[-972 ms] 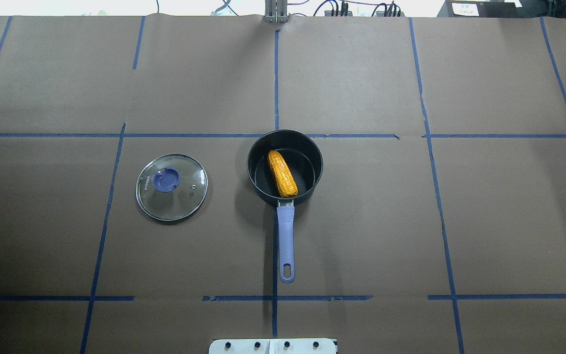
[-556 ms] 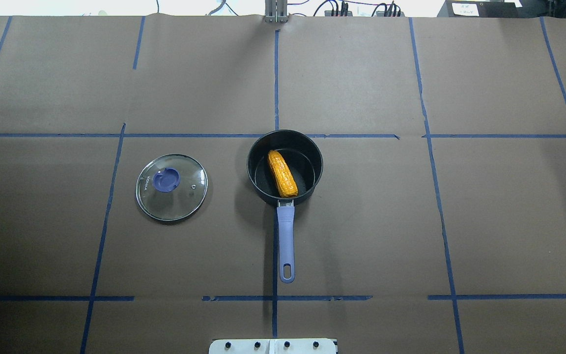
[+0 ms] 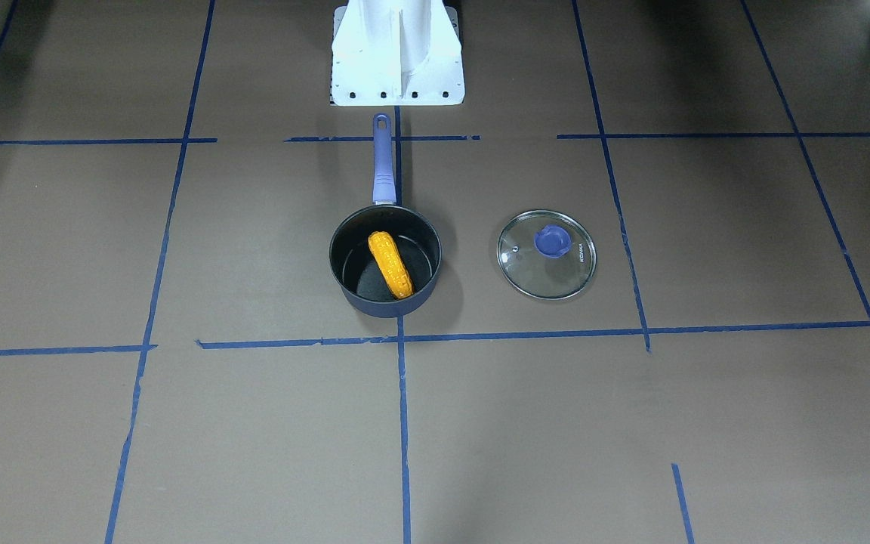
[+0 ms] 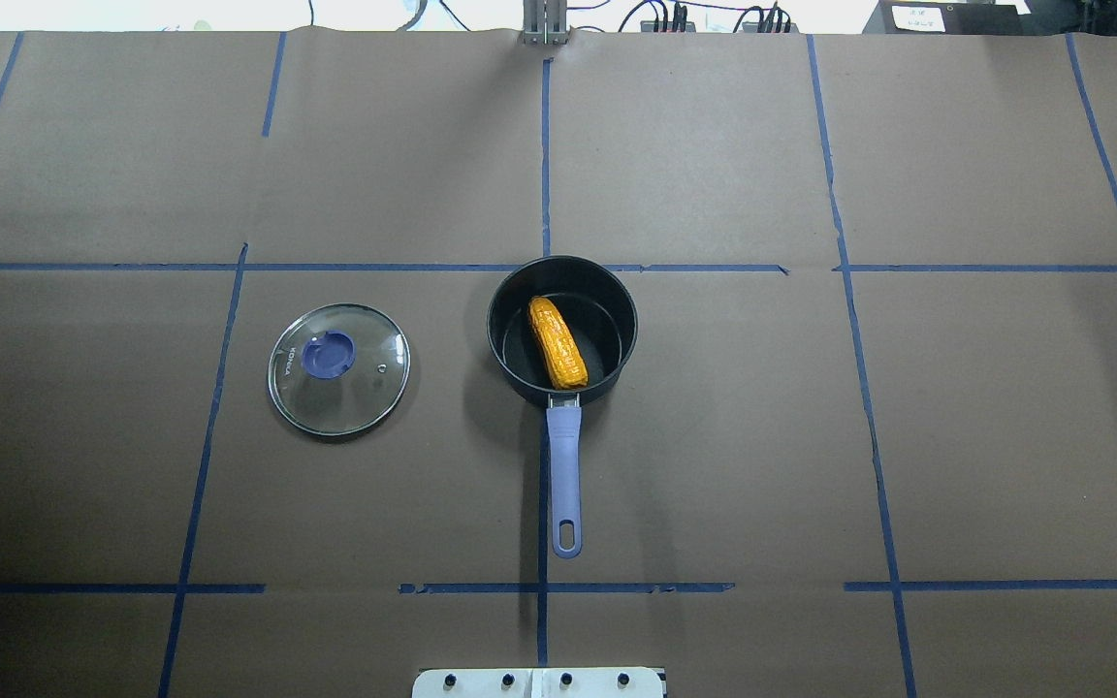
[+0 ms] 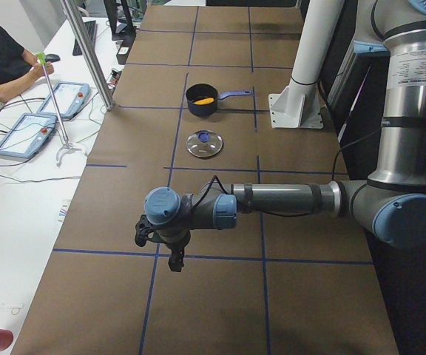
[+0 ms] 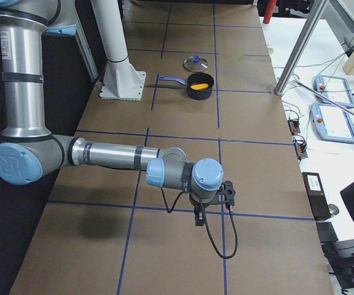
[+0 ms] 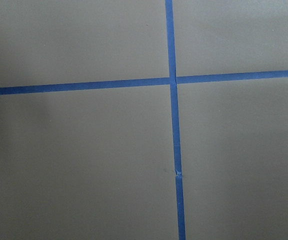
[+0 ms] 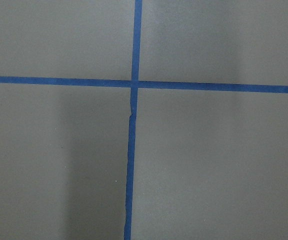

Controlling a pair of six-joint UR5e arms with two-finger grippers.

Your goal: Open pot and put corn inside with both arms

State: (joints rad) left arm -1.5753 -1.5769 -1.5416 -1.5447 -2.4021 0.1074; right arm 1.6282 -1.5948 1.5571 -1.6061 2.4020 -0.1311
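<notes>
The dark navy pot stands open at the table's middle, its periwinkle handle pointing toward the robot base. The orange-yellow corn lies inside the pot, also in the front-facing view. The arms are far from the pot. The left gripper hangs over the table's left end and the right gripper over its right end. They show only in the side views, so I cannot tell whether they are open or shut. Both wrist views show only brown paper and blue tape.
The round glass lid with a blue knob lies flat on the table, left of the pot and apart from it. The white pedestal stands past the end of the pot's handle. An operator and control pendants are at a side table.
</notes>
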